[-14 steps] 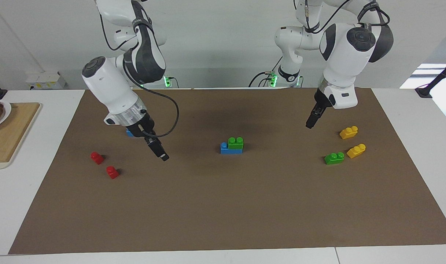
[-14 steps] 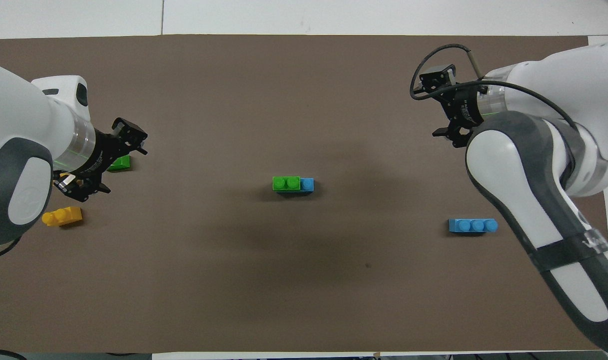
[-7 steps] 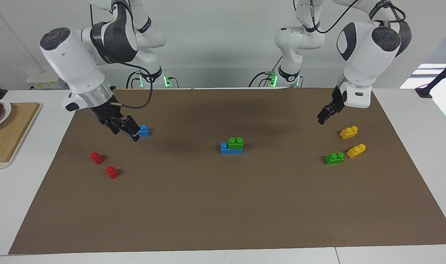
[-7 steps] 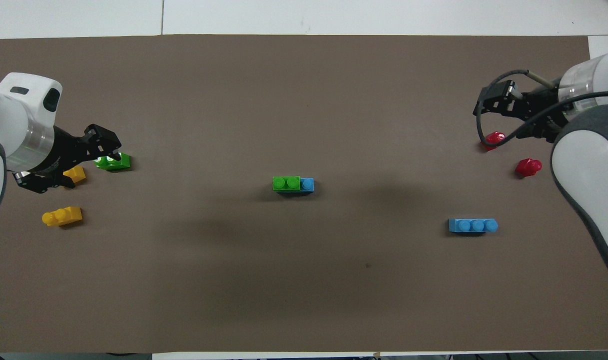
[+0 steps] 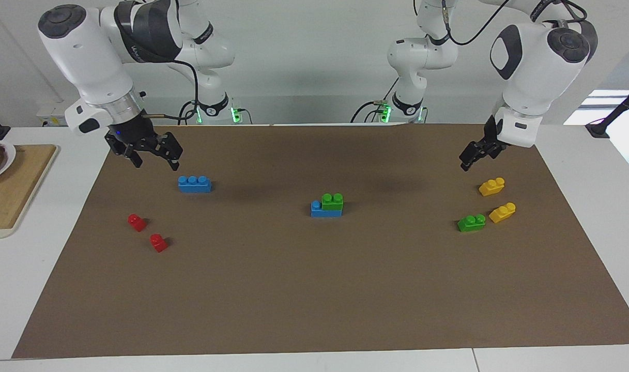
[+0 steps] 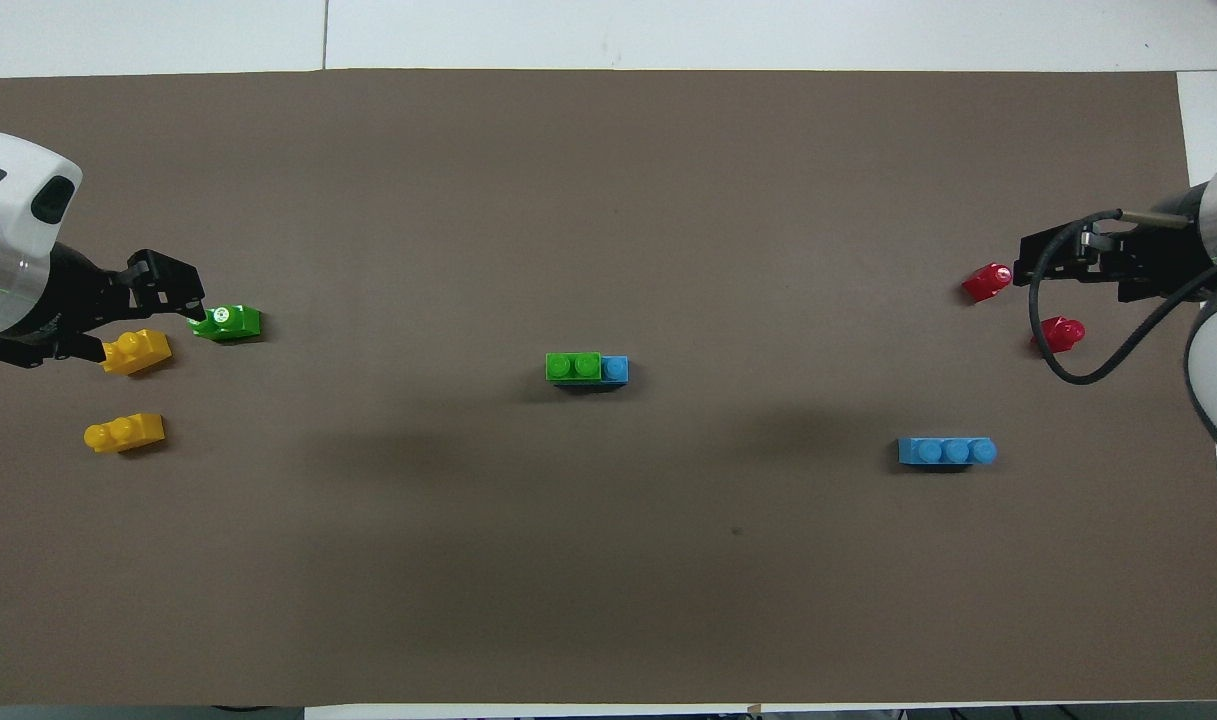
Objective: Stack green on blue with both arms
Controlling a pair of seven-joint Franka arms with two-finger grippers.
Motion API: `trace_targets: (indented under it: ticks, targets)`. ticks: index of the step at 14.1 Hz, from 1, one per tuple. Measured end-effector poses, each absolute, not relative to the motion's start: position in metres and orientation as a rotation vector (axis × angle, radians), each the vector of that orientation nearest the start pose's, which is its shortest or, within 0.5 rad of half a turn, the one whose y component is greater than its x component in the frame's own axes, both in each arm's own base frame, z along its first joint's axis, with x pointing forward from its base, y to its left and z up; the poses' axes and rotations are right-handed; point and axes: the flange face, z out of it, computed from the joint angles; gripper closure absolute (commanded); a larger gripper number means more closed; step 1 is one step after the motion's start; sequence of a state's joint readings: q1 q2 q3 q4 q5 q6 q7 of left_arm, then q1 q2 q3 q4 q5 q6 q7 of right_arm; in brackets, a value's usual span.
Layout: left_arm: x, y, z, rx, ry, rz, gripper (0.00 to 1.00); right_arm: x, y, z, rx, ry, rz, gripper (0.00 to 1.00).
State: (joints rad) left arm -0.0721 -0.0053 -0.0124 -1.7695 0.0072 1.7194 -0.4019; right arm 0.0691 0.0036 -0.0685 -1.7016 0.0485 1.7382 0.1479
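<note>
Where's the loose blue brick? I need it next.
The loose blue brick lies on the mat toward the right arm's end, nearer the robots than the two red bricks, apart from them.

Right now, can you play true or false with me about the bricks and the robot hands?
1. A green brick sits on a blue brick in the middle of the brown mat. True.
2. The right gripper is holding the other blue brick. False: it is open and empty, up in the air.
3. There are three red bricks. False: only two, one beside the other.
4. The left gripper holds nothing. True.
5. A loose green brick lies beside a yellow brick. True.
</note>
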Motion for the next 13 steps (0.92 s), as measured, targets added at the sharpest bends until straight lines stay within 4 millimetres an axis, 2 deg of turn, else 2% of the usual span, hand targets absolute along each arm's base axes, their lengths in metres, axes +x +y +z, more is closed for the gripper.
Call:
trace_targets:
  ticks: [4, 13]
  targets:
    - [0.5533, -0.0548, 0.5480, -3.090, -0.463, 0.057, 0.00, 0.5604, 0.0030, 0.5771, -3.090, 0.191, -0.003, 0.00]
    - [0.5536, -0.0550, 0.5532, -3.107, -0.388, 0.021, 0.00, 0.5572, -0.0062, 0.5815, -3.138, 0.196, 0.015, 0.00]
